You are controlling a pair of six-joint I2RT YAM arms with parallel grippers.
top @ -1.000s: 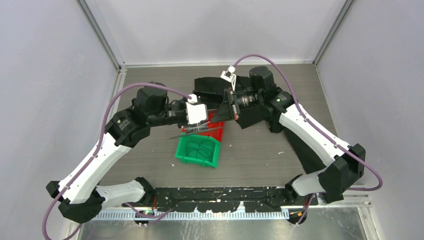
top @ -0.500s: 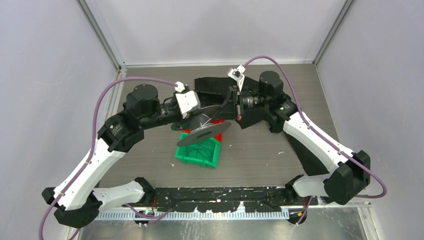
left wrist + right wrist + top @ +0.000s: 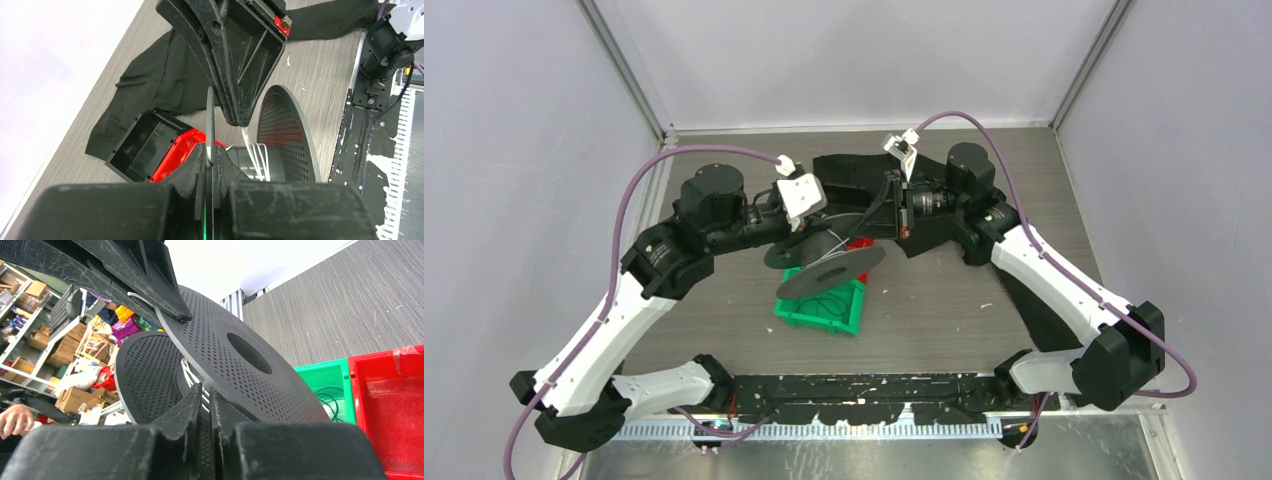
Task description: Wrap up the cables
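Observation:
A black spool [image 3: 829,272] with two perforated discs hangs tilted above the bins. Thin white cable [image 3: 257,152] is wound in a few turns on its hub, also seen in the right wrist view [image 3: 187,371]. My left gripper [image 3: 210,152] is shut on the edge of one disc and holds the spool up. My right gripper [image 3: 206,390] is starting to open, its tips at the hub between the discs. In the left wrist view a white strand runs from the right gripper [image 3: 238,121] down to the hub, so it seems to have been shut on the cable.
A green bin [image 3: 819,312] holding dark cable loops sits under the spool. A red bin [image 3: 861,245] and a black bin [image 3: 137,145] sit behind it. A black cloth [image 3: 844,170] lies at the back of the table.
The left wrist has rolled and the spool has turned from edge-on to tilted, its near disc now facing up. The right gripper has shifted slightly back and right, staying at the spool.

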